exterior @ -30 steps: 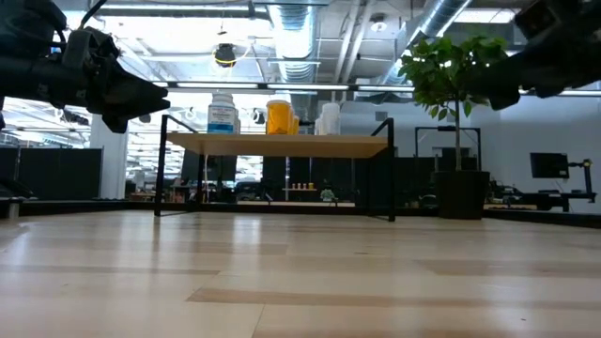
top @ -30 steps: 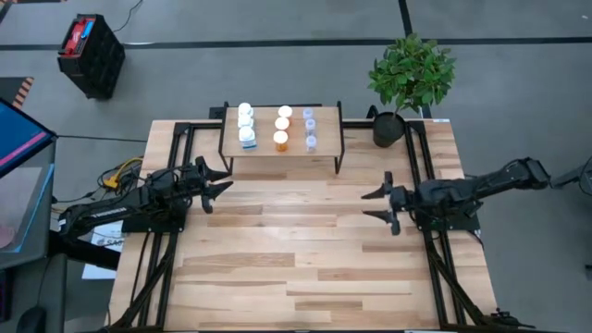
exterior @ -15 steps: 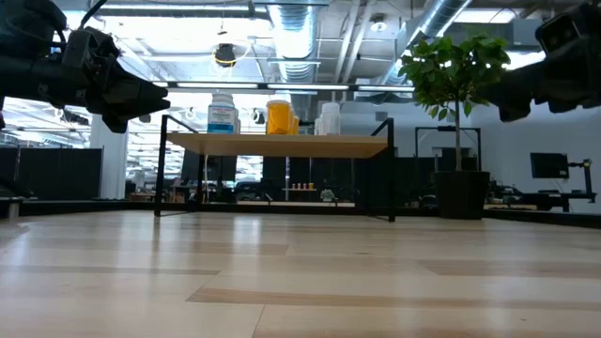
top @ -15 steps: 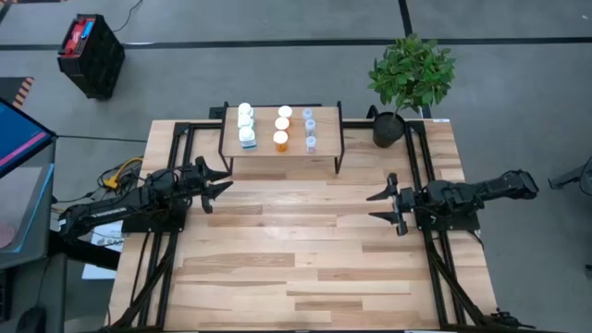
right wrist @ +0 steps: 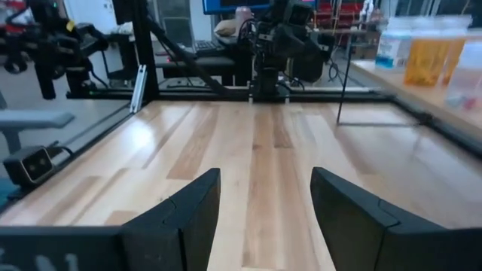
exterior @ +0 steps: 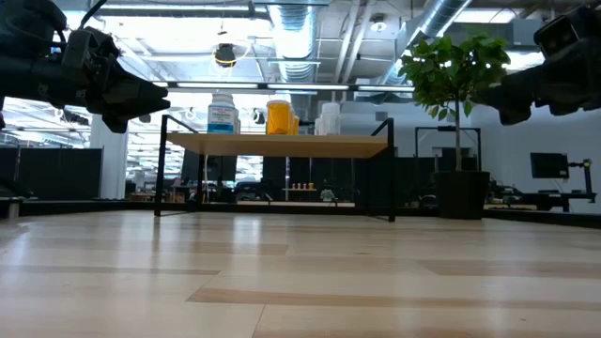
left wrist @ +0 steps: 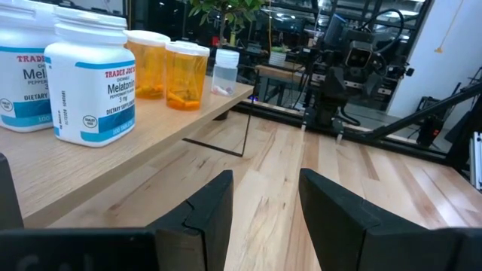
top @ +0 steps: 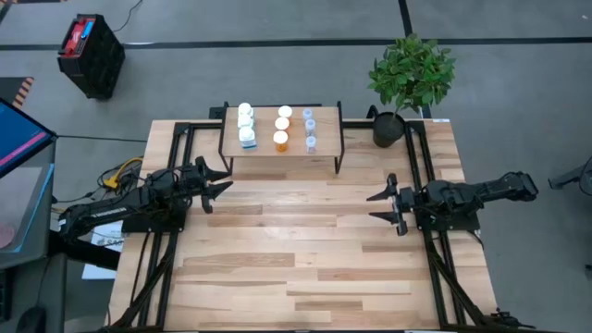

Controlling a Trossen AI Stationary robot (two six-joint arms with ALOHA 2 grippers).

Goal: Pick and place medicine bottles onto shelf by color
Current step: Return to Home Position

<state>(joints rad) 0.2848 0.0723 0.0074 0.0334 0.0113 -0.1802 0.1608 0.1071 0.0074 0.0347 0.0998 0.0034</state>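
Note:
The shelf (top: 326,143) stands at the table's far middle on thin black legs. On its wooden top stand white bottles (top: 246,124) at the left, orange bottles (top: 281,129) in the middle and clear bluish bottles (top: 310,129) at the right. In the left wrist view the white bottles (left wrist: 89,83), orange bottles (left wrist: 185,75) and a clear bottle (left wrist: 224,71) show on the board. My left gripper (top: 220,182) is open and empty near the shelf's left leg. My right gripper (top: 379,207) is open and empty at the table's right side.
A potted plant (top: 407,79) stands at the table's far right corner. Black frame rails (top: 166,185) run along both sides of the table. The wooden tabletop (top: 296,259) lies bare between the two arms and toward the near edge.
My right gripper has drawn back a little toward the table's right edge, staying open; its arm has folded in closer to the table. The left arm and the bottles have kept still.

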